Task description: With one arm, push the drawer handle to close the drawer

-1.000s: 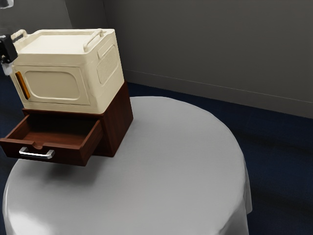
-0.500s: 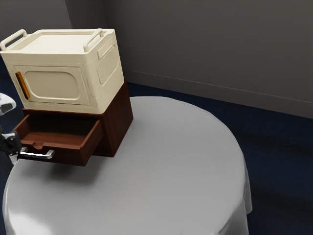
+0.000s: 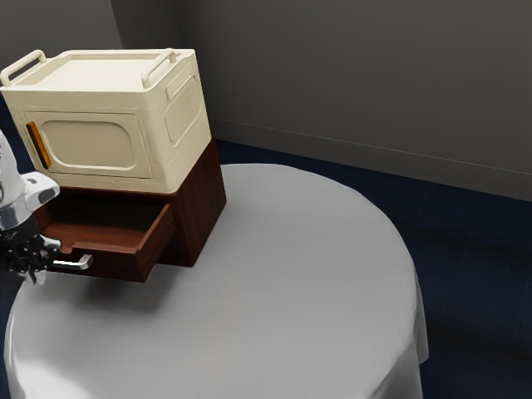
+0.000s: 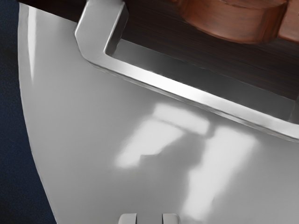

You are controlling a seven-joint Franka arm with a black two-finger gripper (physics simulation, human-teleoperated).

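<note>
We moved our released gripper [image 4: 149,219] closer to the handle [image 4: 173,88] near the counter's [image 3: 274,266] edge; the open drawer [image 3: 120,265] needed pushing.

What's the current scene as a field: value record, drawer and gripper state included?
drawer: pulled out, not closed
handle: silver bar on the drawer front
gripper: open, fingertips apart, by the handle
gripper_on_handle: not gripped; contact cannot be confirmed
cabinet: dark reddish brown, houses the drawer
on_cabinet: cream box, two top handles, orange strip on its front
support: round table, pale grey cloth
task_status: not done
</note>
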